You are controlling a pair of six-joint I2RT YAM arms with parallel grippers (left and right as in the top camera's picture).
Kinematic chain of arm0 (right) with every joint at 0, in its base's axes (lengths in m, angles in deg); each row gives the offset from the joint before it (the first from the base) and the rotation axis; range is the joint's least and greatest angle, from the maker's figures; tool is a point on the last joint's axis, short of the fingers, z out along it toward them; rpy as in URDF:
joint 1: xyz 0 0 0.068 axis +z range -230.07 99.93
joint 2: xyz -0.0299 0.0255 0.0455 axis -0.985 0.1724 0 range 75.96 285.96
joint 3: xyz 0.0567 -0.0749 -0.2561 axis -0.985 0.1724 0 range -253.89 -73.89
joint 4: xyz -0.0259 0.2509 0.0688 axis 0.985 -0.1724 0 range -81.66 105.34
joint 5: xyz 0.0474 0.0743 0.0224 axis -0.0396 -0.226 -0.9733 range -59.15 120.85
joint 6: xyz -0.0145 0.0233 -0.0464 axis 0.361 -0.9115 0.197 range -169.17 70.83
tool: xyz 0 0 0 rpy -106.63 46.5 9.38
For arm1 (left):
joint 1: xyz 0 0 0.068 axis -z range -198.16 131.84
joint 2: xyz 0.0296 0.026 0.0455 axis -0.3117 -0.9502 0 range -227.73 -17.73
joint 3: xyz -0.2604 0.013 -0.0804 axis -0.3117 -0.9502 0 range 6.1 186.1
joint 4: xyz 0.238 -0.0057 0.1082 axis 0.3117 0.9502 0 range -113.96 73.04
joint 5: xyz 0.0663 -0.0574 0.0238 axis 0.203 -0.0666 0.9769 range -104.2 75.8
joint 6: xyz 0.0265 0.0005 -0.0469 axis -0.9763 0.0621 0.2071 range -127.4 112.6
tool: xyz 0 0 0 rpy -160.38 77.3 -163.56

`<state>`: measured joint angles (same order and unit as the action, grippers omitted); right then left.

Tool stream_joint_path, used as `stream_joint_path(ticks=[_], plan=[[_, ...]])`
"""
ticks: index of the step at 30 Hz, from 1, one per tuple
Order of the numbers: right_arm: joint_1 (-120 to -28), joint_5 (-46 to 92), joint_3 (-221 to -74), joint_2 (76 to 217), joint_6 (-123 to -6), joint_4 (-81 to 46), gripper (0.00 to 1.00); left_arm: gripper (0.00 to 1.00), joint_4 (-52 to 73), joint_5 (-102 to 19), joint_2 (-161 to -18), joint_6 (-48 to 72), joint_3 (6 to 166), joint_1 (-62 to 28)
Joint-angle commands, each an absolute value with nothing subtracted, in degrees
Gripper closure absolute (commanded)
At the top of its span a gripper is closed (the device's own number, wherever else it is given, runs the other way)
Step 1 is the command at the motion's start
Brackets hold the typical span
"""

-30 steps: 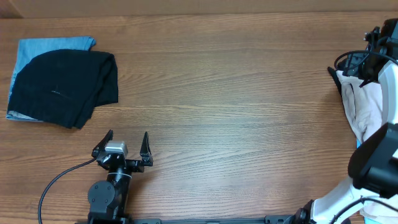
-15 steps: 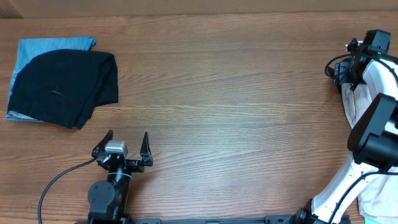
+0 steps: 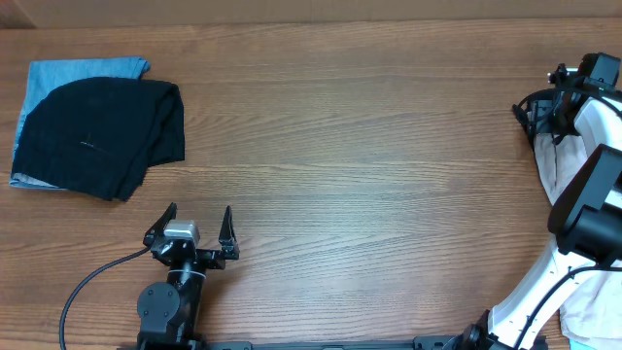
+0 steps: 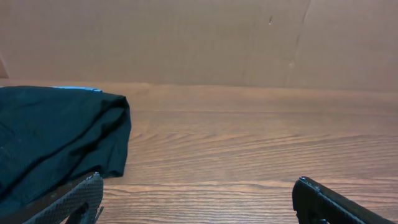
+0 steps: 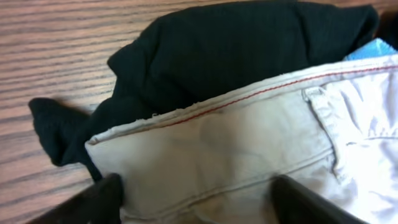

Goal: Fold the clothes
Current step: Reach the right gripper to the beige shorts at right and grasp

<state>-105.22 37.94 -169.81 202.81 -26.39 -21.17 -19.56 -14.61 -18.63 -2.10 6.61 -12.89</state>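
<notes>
The beige shorts (image 5: 249, 143), with red stitching along a seam, lie in a heap at the table's far right edge (image 3: 573, 170), on top of a black garment (image 5: 236, 56). My right gripper (image 5: 199, 202) is open just above the shorts, one finger on each side of a stretch of the beige cloth. It also shows in the overhead view (image 3: 540, 115). My left gripper (image 3: 198, 216) is open and empty near the front edge, far from the shorts. In the left wrist view (image 4: 199, 199) only bare wood lies between its fingers.
A folded black garment (image 3: 102, 136) lies on a light blue T-shirt (image 3: 78, 70) at the far left; it also shows in the left wrist view (image 4: 56, 137). A cardboard wall (image 4: 199, 37) stands behind the table. A bit of light blue cloth (image 5: 373, 50) shows by the shorts.
My right arm has shifted its wrist about over the heap at the far right and now sits close over the shorts. The left arm has not moved.
</notes>
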Motion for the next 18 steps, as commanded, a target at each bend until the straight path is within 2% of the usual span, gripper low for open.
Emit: stream_joint_path(ticks=[1, 5, 9, 12, 14, 16, 18], plan=[[-106.1, 38.3, -171.4, 204.2, -26.2, -21.7, 0.12, 0.00, -19.6, -14.8, -18.4, -3.8, 6.4, -12.5], [-106.2, 38.3, -171.4, 204.2, -26.2, -23.1, 0.15, 0.00, -19.6, -14.8, -18.4, -3.8, 6.4, -12.5], [-106.2, 38.3, -171.4, 204.2, -26.2, -23.5, 0.47, 0.00, -19.6, -14.8, -18.4, -3.8, 6.4, -12.5], [-106.2, 38.3, -171.4, 204.1, -26.2, -23.3, 0.66, 0.00, -19.6, -14.8, -18.4, -3.8, 6.4, -12.5], [-106.2, 38.3, -171.6, 203.9, -26.2, -22.9, 0.85, 0.00, -19.6, -14.8, -18.4, -3.8, 6.4, -12.5], [-106.1, 38.3, -172.1, 203.2, -26.7, -22.6, 0.95, 0.00, -19.6, -14.8, -18.4, -3.8, 6.4, -12.5], [-106.0, 38.3, -173.6, 201.9, -28.6, -22.6, 0.96, 0.00, -19.6, -14.8, -18.4, -3.8, 6.4, -12.5]])
